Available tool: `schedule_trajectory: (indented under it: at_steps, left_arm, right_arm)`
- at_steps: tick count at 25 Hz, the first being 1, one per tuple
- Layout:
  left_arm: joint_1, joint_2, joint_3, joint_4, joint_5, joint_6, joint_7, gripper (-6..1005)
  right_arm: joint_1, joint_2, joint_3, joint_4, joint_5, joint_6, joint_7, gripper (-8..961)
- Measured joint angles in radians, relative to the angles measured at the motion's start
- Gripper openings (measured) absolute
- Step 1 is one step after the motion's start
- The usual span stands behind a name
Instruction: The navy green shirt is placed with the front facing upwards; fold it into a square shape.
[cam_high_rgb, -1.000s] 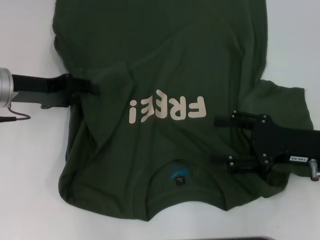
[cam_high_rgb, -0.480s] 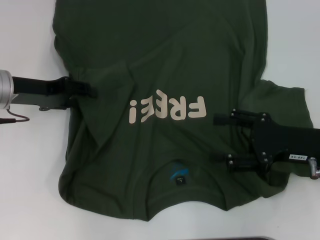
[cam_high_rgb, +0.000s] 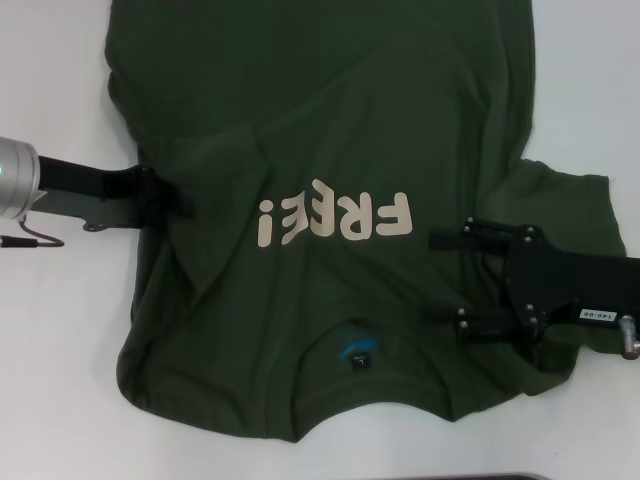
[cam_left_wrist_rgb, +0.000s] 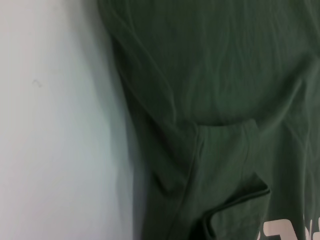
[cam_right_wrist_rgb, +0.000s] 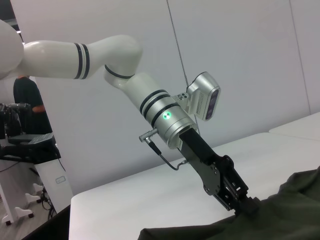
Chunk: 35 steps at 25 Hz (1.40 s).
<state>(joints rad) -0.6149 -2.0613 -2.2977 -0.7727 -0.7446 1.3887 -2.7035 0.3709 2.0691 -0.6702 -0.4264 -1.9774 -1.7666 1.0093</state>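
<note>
While spread front-up over the white table (cam_high_rgb: 60, 380), navy green shirt (cam_high_rgb: 330, 110) fills most of the head view, collar (cam_high_rgb: 358, 350) at the near edge, cream "FREE" lettering (cam_high_rgb: 335, 218) reading upside down across the chest. Left sleeve already folded in over the body, its hem (cam_left_wrist_rgb: 235, 200) forming a doubled flap just beside the lettering in the left wrist view. Right sleeve (cam_high_rgb: 570, 215) lying flat, out to the side.

Left gripper (cam_high_rgb: 185, 192) at the shirt's left edge, level with the lettering, fingers half open and closing on a bunched fold of cloth (same gripper seen from across the table in the right wrist view, fingertips buried in the fabric (cam_right_wrist_rgb: 245, 205)).

Right gripper (cam_high_rgb: 435, 280) over the right shoulder area, between lettering and right sleeve, both fingers (cam_high_rgb: 470, 240) spread wide apart, nothing between them, hovering over or resting on the fabric; cannot tell which.
</note>
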Motion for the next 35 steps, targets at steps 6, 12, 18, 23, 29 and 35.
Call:
schedule_trajectory:
  at_steps: [6,12,18,23,29,35]
  left_arm:
    - [0.002,-0.001,-0.009,-0.005,0.001,0.000,-0.002,238]
    - [0.003,-0.003,-0.004,-0.003,0.001,0.002,-0.006,61]
    - [0.004,-0.002,-0.010,-0.005,-0.005,0.050,0.001,1]
    - [0.012,0.000,-0.028,-0.024,-0.013,0.126,0.011,4]
    - [0.019,-0.011,-0.088,-0.027,-0.084,0.187,0.042,8]
    - [0.019,-0.049,-0.083,-0.025,-0.089,0.187,0.041,12]
  right_arm:
    - [-0.001,0.000,0.000,0.000,0.000,0.001,0.000,884]
    - [-0.001,0.000,0.000,0.000,0.000,0.001,0.000,882]
    - [-0.001,0.000,0.002,0.000,0.000,0.002,-0.001,883]
    - [0.002,0.002,0.005,0.000,0.000,0.003,-0.004,883]
    - [0.009,0.004,0.005,0.000,0.000,0.006,-0.007,883]
    - [0.009,0.005,0.005,0.000,0.000,0.013,-0.008,882]
